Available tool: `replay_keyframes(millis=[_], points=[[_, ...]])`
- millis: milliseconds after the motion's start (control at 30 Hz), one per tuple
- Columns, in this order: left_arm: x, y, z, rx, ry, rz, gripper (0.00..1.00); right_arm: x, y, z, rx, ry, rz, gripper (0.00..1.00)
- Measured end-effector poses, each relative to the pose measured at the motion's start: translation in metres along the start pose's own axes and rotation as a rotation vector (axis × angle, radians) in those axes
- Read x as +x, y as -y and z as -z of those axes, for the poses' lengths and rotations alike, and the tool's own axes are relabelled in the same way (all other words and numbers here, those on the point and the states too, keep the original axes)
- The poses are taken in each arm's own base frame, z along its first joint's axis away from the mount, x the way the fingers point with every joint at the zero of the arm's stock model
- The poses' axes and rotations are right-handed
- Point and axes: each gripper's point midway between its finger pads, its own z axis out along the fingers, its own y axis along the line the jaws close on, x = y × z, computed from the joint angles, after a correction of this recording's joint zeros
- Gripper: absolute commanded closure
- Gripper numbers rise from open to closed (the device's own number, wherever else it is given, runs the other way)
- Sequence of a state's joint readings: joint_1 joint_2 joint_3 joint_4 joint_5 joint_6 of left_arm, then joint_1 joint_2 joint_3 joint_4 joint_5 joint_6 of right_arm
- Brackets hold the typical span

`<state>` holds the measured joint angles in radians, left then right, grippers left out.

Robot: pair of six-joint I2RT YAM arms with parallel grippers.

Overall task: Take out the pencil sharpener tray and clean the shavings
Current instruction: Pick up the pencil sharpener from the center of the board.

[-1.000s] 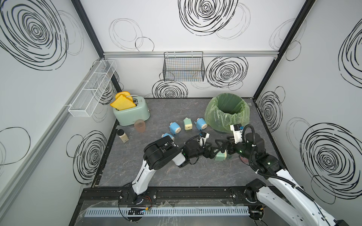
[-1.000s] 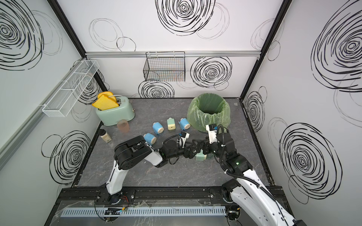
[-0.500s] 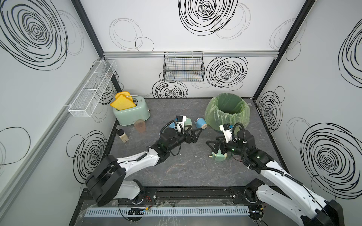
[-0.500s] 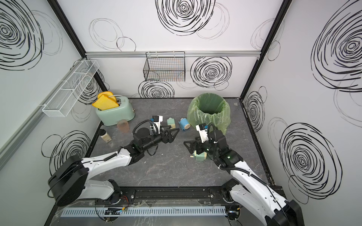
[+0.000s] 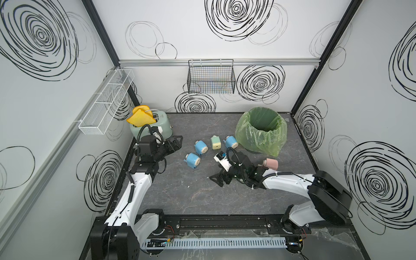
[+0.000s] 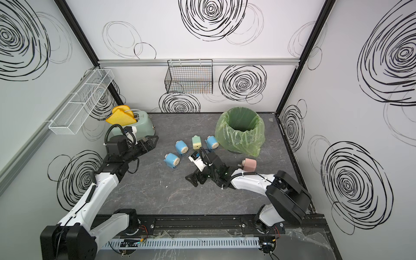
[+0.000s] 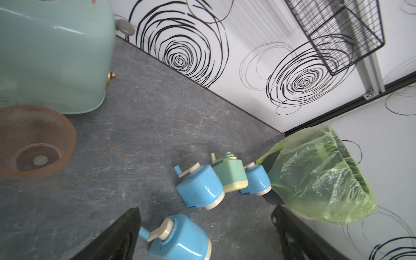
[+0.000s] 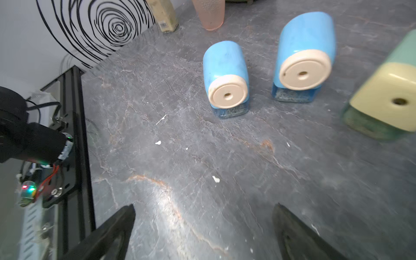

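Low over bare counter [image 5: 225,202], right end effector [image 5: 217,180] spread wide and grasping nothing. Ahead of its tips, near but apart: front blue sharpener [image 5: 193,160], with second blue sharpener [image 5: 201,146] just behind. Farther back, green sharpener [image 5: 215,143] and third blue sharpener [image 5: 231,141], the latter just beside the bin [image 5: 261,131]. From the right wrist, cream faces of the two nearer blue ones turned toward the camera, each with a translucent tray [image 8: 229,111] seated under the body and dark shavings [image 8: 292,95] inside.

Beside the toaster [image 5: 162,122], left end effector [image 5: 179,142] likewise released and empty, aimed at the cluster, well apart from it. Pink sharpener [image 5: 271,164] on its side behind the right wrist, between arm and bin. Green bag [image 7: 315,180] draped down next to the third blue one. Green sharpener wedged between two blue bodies in the left wrist view, touching or not impossible to tell.

Cup [image 7: 33,144] and small bottle [image 8: 164,18] covered by the left arm in both top views, caught only by the wrist cameras, both cut off in the right wrist view. Green sharpener blurred there. White flecks [image 8: 216,179] scattered on the counter, too small to identify.
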<state>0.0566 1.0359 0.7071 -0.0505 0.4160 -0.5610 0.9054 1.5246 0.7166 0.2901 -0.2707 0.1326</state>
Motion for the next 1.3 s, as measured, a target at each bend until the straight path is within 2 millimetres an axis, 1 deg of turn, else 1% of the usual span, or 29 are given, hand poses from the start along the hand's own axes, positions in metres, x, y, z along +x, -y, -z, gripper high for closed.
replay_keyframes(millis=[133,167,233,433,567,633,667,767,833,933,1033,1167,1267,1300], points=[[0.028,-0.015,0.000,-0.004,-0.061,0.034,0.03,-0.004,0.010,-0.036,0.030,0.022,0.069,0.01],[0.035,-0.018,0.000,-0.002,-0.076,0.043,0.03,-0.006,0.012,-0.042,0.032,0.030,0.079,0.01],[0.043,-0.023,0.001,-0.006,-0.095,0.058,0.03,-0.011,0.017,-0.058,0.038,0.058,0.101,0.01],[0.041,-0.017,0.007,0.012,-0.082,0.049,0.03,-0.030,0.027,-0.100,0.044,0.114,0.118,0.01],[0.043,-0.014,0.007,0.021,-0.089,0.043,0.03,-0.039,0.031,-0.117,0.046,0.143,0.116,0.01],[0.045,-0.012,0.006,0.024,-0.094,0.040,0.03,-0.042,0.033,-0.123,0.046,0.154,0.114,0.00],[0.045,-0.012,0.006,0.025,-0.095,0.039,0.03,-0.044,0.033,-0.124,0.047,0.161,0.114,0.01],[0.046,-0.012,0.006,0.026,-0.100,0.039,0.03,-0.048,0.033,-0.126,0.047,0.174,0.103,0.15],[0.047,-0.012,0.005,0.025,-0.102,0.039,0.03,-0.050,0.033,-0.125,0.048,0.186,0.098,0.19],[0.047,-0.012,0.005,0.024,-0.104,0.040,0.03,-0.054,0.033,-0.125,0.045,0.200,0.093,0.30],[0.048,-0.012,0.005,0.024,-0.106,0.041,0.03,-0.056,0.031,-0.124,0.038,0.211,0.092,0.40],[0.048,-0.012,0.005,0.024,-0.107,0.041,0.03,-0.057,0.029,-0.124,0.025,0.216,0.092,0.56],[0.048,-0.011,0.005,0.032,-0.109,0.041,0.03,-0.055,0.027,-0.123,0.012,0.214,0.092,0.65],[0.048,-0.010,0.005,0.040,-0.110,0.039,0.03,-0.054,0.025,-0.121,0.004,0.211,0.092,0.67]])
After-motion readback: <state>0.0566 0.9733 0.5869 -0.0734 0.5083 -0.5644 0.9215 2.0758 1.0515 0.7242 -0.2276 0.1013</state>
